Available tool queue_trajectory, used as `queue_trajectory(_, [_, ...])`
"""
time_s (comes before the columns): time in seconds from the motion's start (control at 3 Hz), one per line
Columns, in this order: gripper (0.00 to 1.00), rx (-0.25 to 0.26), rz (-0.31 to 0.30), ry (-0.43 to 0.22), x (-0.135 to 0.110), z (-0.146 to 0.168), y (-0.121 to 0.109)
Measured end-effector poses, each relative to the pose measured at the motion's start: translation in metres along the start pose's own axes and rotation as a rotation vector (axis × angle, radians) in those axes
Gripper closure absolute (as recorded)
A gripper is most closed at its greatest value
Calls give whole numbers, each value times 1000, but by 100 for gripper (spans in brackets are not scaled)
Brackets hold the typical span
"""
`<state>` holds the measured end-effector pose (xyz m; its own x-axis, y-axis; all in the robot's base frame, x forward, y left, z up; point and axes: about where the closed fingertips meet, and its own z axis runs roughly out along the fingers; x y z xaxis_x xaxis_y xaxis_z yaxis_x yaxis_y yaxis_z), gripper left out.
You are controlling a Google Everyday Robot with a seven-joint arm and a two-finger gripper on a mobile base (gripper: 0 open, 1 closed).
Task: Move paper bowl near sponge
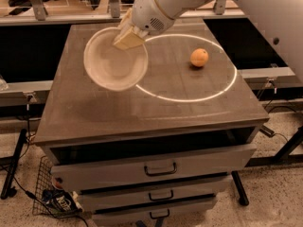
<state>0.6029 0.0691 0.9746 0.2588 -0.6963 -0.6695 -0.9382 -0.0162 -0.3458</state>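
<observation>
The off-white paper bowl (113, 60) is held lifted above the left half of the dark tabletop, tilted toward the camera. My gripper (128, 36) is shut on the bowl's far right rim, its tan fingers (130, 39) pinching the edge. The white arm comes in from the upper right. The sponge is not in view; the arm hides the table's far part.
A round orange fruit (199, 57) sits on the right side of the table, inside a white circle (222, 89) marked on the top. The table (156, 112) is a cabinet with drawers (161, 168) below. A wire basket (49, 197) stands on the floor at the lower left.
</observation>
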Motion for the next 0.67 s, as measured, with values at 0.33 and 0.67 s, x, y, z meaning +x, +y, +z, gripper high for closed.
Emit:
queue_trajectory(0.33, [100, 18, 15, -13, 0, 1, -6])
queue_trajectory(0.67, [100, 162, 165, -97, 25, -7, -55])
